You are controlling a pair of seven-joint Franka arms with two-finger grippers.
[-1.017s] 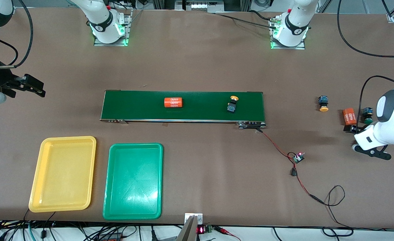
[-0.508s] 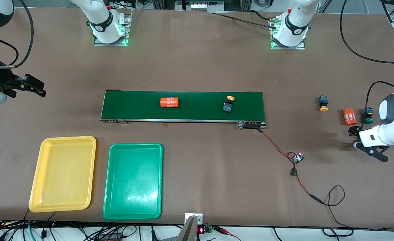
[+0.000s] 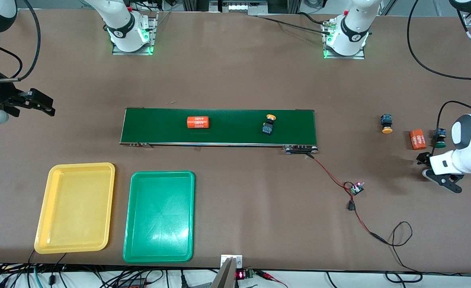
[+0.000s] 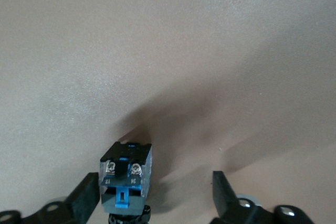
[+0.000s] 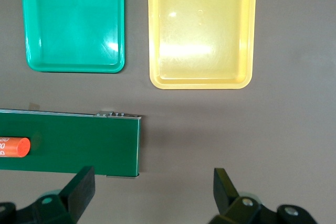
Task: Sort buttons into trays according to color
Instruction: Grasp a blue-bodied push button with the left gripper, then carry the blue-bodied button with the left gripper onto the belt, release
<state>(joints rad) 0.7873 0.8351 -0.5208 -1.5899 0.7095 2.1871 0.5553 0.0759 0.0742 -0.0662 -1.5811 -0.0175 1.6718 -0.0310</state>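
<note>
My left hand (image 4: pixel 155 196) hangs low at the left arm's end of the surface (image 3: pixel 235 80), fingers parted around a button (image 4: pixel 126 174), not clamped on it. A yellow button (image 3: pixel 268 123) lies on the conveyor belt (image 3: pixel 159 124). The right hand (image 5: pixel 152 190) waits wide open, holding nothing. The yellow tray (image 3: pixel 75 208) and green tray (image 3: pixel 159 218) sit nearer the camera.

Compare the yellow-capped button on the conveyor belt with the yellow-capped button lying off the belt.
The yellow-capped push-button on the dark-green conveyor belt points its cap toward the robots' bases; the yellow-capped push-button on the bare brown table, toward the left arm's end, points its cap toward the front camera. Both lie on their sides, with black-and-blue bodies, and neither is in a tray.
</note>
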